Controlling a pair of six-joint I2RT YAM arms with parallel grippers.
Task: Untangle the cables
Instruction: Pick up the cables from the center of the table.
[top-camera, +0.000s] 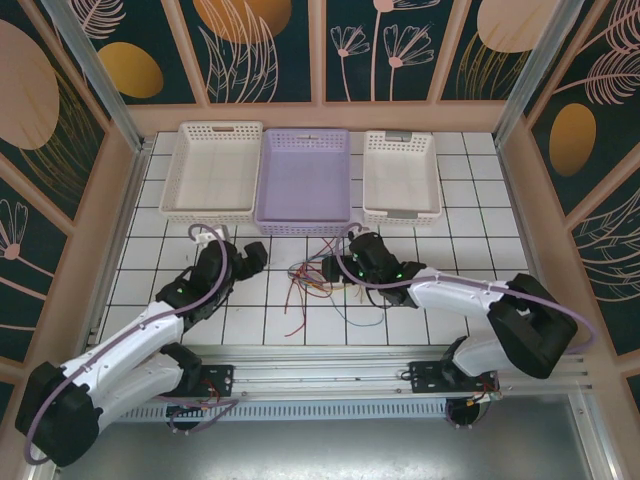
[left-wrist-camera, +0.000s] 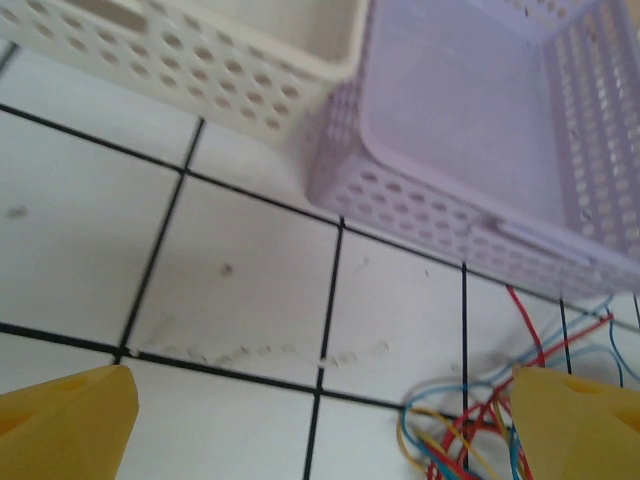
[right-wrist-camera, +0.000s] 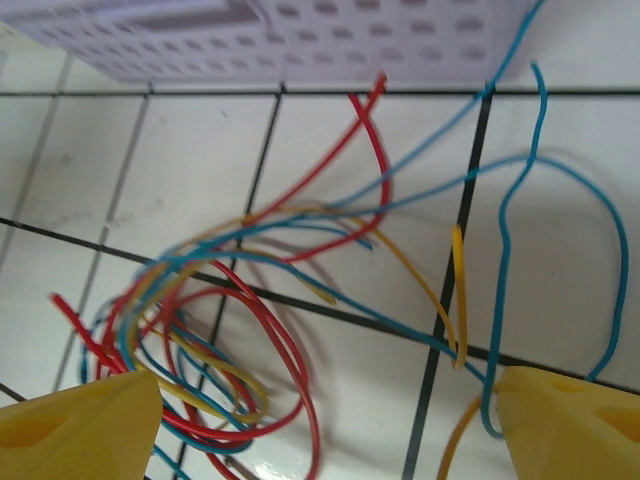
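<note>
A loose tangle of thin red, blue and yellow-tan cables (top-camera: 314, 284) lies on the white tiled table just in front of the lilac basket. My left gripper (top-camera: 250, 256) hovers to the left of the tangle. In its wrist view it is open (left-wrist-camera: 320, 430) over bare tile, and the cables (left-wrist-camera: 470, 430) lie by its right fingertip (left-wrist-camera: 575, 420). My right gripper (top-camera: 336, 266) is at the tangle's right side. It is open (right-wrist-camera: 325, 425) low over the cables (right-wrist-camera: 260, 300), with red and blue loops lying between its yellow fingertips (right-wrist-camera: 80, 425), not pinched.
Three baskets stand in a row at the back: a white one (top-camera: 212, 170) on the left, the lilac one (top-camera: 305, 178) in the middle, a smaller white one (top-camera: 401, 177) on the right. The lilac basket's wall (left-wrist-camera: 450, 215) is close ahead of both grippers.
</note>
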